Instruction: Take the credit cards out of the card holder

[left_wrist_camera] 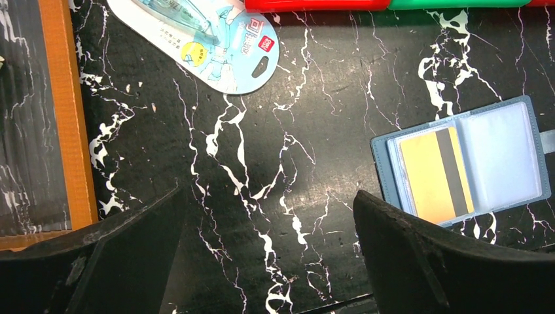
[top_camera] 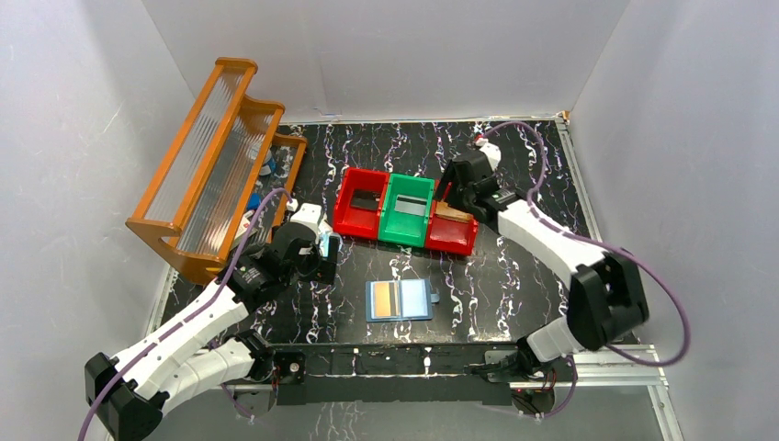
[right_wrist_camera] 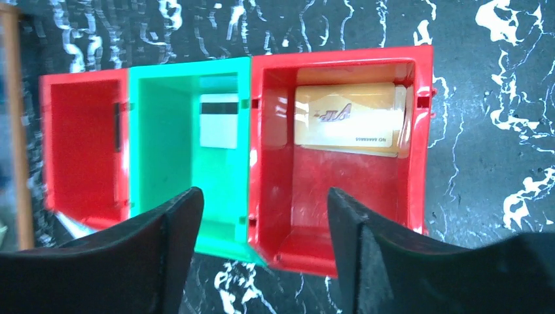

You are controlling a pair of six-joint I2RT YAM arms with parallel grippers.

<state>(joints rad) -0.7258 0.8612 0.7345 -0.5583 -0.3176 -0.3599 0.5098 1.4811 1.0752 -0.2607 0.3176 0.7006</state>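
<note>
Right wrist view, entry one: right gripper point(right_wrist_camera: 262, 209), jaws spread wide with nothing between them, poised above the right red bin point(right_wrist_camera: 340, 196).
- Right red bin: at least two stacked cards, a tan one on top, flat at the far wall, clear of the fingers.
- Adjoining green bin point(right_wrist_camera: 170, 170): one pale card point(right_wrist_camera: 218, 121) with a dark stripe.
- Left red bin point(right_wrist_camera: 78, 150): a thin dark shape point(right_wrist_camera: 117, 124) against its wall, possibly the black card, too slim to confirm.

Entry two: left gripper point(left_wrist_camera: 268, 196), jaws likewise wide and empty, over bare table point(left_wrist_camera: 294, 98). The card holder point(left_wrist_camera: 504, 150) lies open on the table just beside it.

Progress, as judged: three cards are certainly out, perhaps more. One orange card point(left_wrist_camera: 425, 176) with a dark stripe still sits in the holder's pocket, yet to be drawn.

Obscured: one black finger cuts off the holder's near corner. Whether further cards lie behind the orange one cannot be told.
</note>
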